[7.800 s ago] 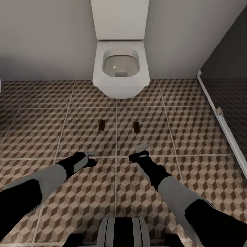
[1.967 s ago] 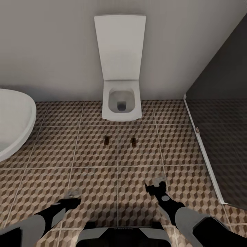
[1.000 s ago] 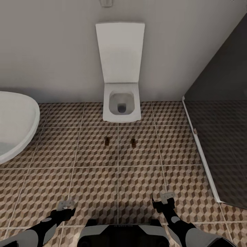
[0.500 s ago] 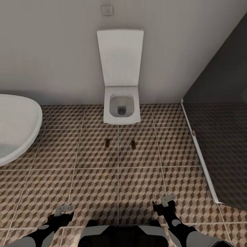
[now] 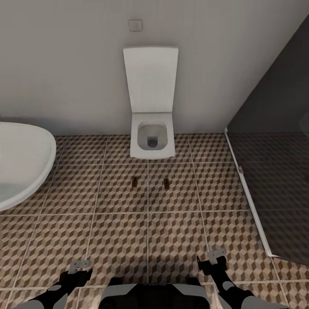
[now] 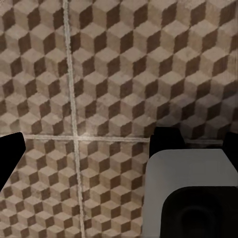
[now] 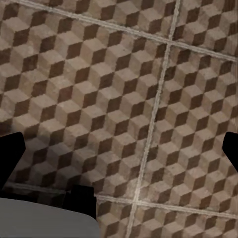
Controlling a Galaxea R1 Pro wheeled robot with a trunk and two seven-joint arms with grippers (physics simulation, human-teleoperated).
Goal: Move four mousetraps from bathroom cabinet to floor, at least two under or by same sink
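Two mousetraps, small brown boards, lie side by side on the cube-patterned bathroom floor (image 5: 120, 240) in front of the toilet: one (image 5: 135, 182) on the left, the other (image 5: 165, 184) on the right. My left gripper (image 5: 80, 266) and right gripper (image 5: 216, 256) hang low near my base, well short of the traps. In the left wrist view the left gripper (image 6: 119, 148) is open over bare tiles. In the right wrist view the right gripper (image 7: 119, 148) is likewise open and empty. The cabinet and the sink are out of view.
A white wall-hung toilet (image 5: 152, 139) with raised lid stands against the far wall. A white oval bathtub (image 5: 21, 167) curves in at the left. A dark glass partition (image 5: 274, 171) with a white sill runs along the right. My base (image 5: 150, 296) sits at the bottom.
The whole view has pulled back from the toilet, so the camera has moved. Both arms have drawn in toward my base. The two mousetraps lie where they were.
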